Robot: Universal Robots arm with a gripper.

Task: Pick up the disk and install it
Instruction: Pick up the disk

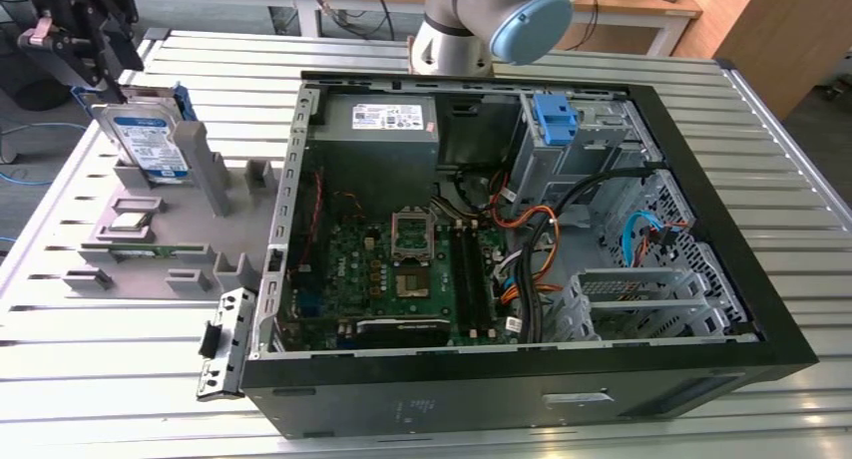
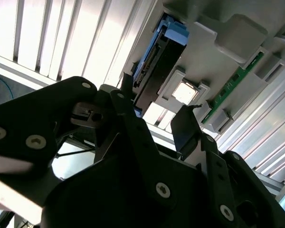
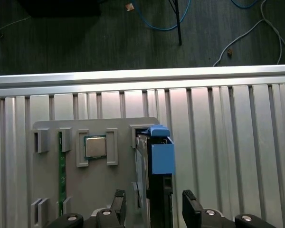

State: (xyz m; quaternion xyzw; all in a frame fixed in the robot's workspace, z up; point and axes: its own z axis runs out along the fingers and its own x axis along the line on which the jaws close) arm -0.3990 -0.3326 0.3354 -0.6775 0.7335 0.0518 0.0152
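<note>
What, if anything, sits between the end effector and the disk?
Nothing visible. In the first wrist view the end effector has its open fingers either side of the upright disk in the grey fixture; no object lies between.

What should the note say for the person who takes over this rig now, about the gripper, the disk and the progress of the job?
The gripper is open and hangs over the flat silver-metal disk clipped in a blue plastic bracket. It has one finger on each side of the disk's top edge and is not closed on it.
The disk stands upright in the grey slotted fixture, to the exterior view's left of the open black computer case.
Done: gripper lined up with the disk.
Left: disk not yet grasped, lifted or installed in the case.
</note>
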